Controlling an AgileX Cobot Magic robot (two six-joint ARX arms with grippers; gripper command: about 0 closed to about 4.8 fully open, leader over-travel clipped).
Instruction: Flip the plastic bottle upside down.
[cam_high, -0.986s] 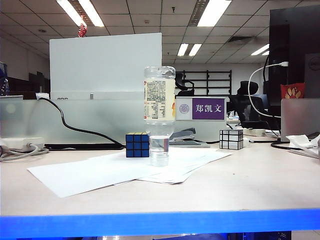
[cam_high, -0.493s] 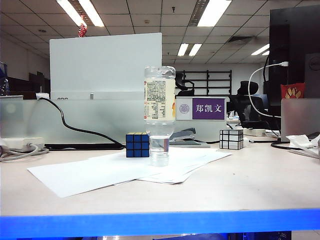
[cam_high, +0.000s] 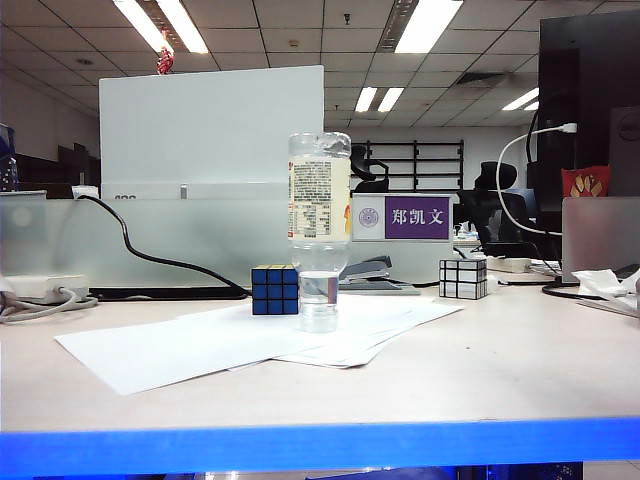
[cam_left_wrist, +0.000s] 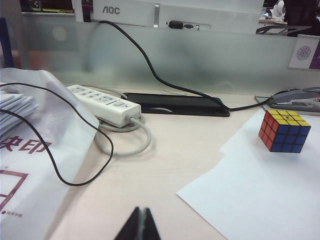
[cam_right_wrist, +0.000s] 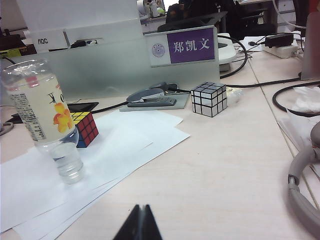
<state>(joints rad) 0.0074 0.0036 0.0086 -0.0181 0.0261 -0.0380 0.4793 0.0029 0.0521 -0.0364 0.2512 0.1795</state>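
Note:
The plastic bottle (cam_high: 319, 228) stands upside down on its cap on white paper sheets (cam_high: 230, 345), base up, label with fruit picture facing the right wrist view (cam_right_wrist: 46, 120). Nothing holds it. My left gripper (cam_left_wrist: 140, 224) is shut and empty, above the bare table well away from the bottle, which that view does not show. My right gripper (cam_right_wrist: 141, 222) is shut and empty too, above the table a good way short of the bottle. Neither gripper appears in the exterior view.
A coloured cube (cam_high: 275, 290) sits just beside the bottle. A silver cube (cam_high: 463, 278), a stapler (cam_right_wrist: 151, 96) and a purple name sign (cam_high: 415, 217) lie behind. A power strip (cam_left_wrist: 104, 104) with cables is at the left, headphones (cam_right_wrist: 303, 185) at the right.

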